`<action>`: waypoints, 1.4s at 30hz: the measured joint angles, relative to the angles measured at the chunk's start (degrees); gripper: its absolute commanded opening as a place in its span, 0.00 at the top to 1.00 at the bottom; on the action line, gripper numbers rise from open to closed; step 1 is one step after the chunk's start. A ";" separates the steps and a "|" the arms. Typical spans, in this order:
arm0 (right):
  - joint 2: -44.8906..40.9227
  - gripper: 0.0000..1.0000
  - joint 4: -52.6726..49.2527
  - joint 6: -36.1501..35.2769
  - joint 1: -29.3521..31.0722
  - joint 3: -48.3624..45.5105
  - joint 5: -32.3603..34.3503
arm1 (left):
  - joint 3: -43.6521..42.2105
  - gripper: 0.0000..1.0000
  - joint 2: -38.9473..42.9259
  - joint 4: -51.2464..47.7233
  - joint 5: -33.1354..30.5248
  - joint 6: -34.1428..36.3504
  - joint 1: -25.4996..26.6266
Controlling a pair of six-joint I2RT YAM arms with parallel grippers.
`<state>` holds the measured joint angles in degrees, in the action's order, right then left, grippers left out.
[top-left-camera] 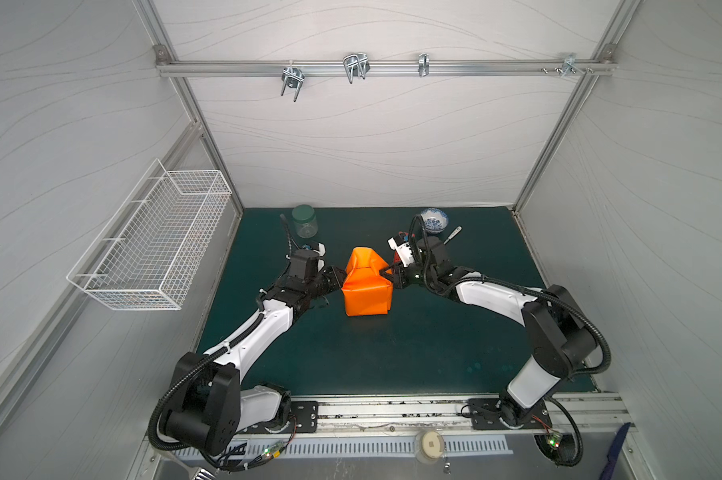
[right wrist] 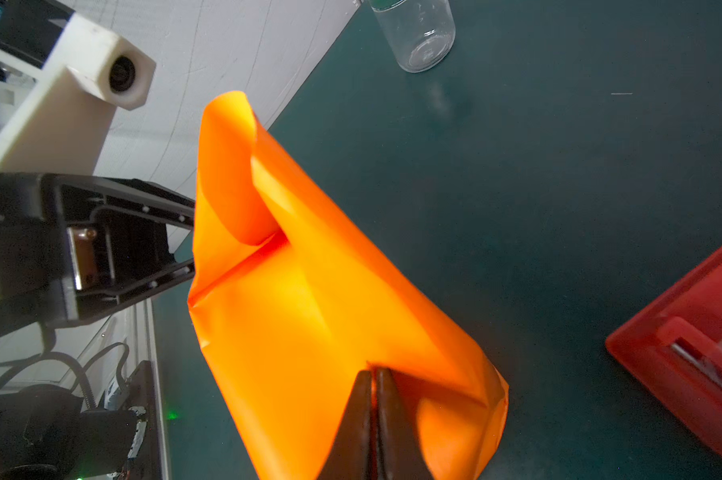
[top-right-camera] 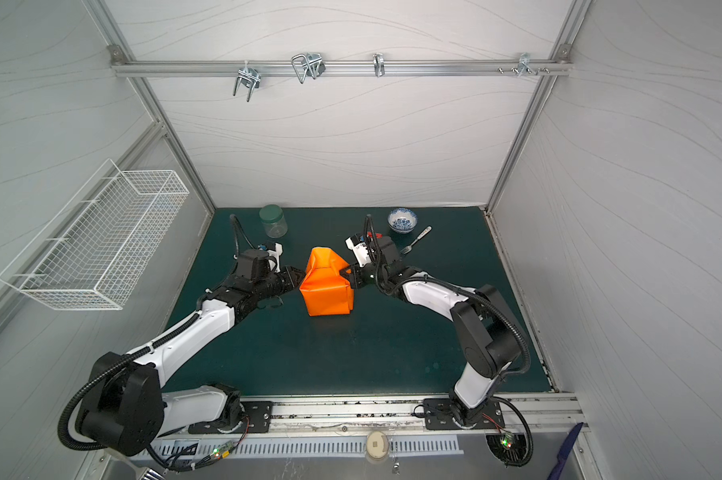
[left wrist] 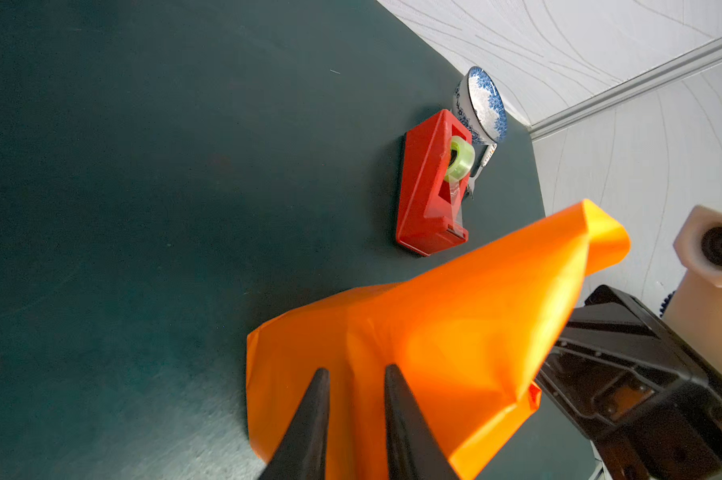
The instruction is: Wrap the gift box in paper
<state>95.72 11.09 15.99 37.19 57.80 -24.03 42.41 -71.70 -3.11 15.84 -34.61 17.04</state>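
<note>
The orange paper (top-left-camera: 365,286) (top-right-camera: 326,286) is folded up around the gift box in the middle of the green mat. The gift box itself is hidden inside it. The far end of the paper (left wrist: 434,332) (right wrist: 309,311) stands up as a loose open flap. My left gripper (top-left-camera: 342,276) (left wrist: 353,370) is at the package's left side, its jaws a little apart, tips against the paper. My right gripper (top-left-camera: 386,272) (right wrist: 374,370) is shut, its tips pressed into a crease on the package's right side.
A red tape dispenser (left wrist: 430,187) (right wrist: 691,353) sits behind the right wrist, with a blue-patterned bowl (top-left-camera: 434,219) and a fork (top-left-camera: 453,235) beyond it. A green-lidded glass jar (top-left-camera: 304,221) stands at the back left. A wire basket (top-left-camera: 151,245) hangs on the left wall.
</note>
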 measured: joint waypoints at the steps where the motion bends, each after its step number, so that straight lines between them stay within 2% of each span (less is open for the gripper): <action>1: 0.00 0.91 0.00 0.02 0.00 0.00 0.00 | 0.00 0.75 -0.02 0.15 0.13 0.02 0.20; 14: 0.00 0.91 -0.02 0.00 0.00 0.00 0.00 | 0.00 0.76 -0.24 0.59 0.87 0.96 0.76; 19: 0.00 0.91 -0.02 0.00 0.00 0.00 0.00 | -0.81 0.76 3.63 0.42 0.13 1.62 0.92; 22: 0.00 0.91 -0.02 -0.04 0.00 0.00 0.00 | -1.46 0.80 6.12 0.46 -0.09 2.14 1.03; 28: 0.00 0.91 -0.02 -0.02 0.00 0.00 0.00 | -3.21 0.93 5.97 0.37 0.79 2.86 1.20; 42: 0.00 0.91 -0.07 -0.02 0.02 0.00 -0.04 | -2.91 0.98 2.47 1.29 1.62 3.10 3.02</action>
<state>95.72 11.03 15.97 37.21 57.80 -24.08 39.51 -69.23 -1.83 17.45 -31.51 20.05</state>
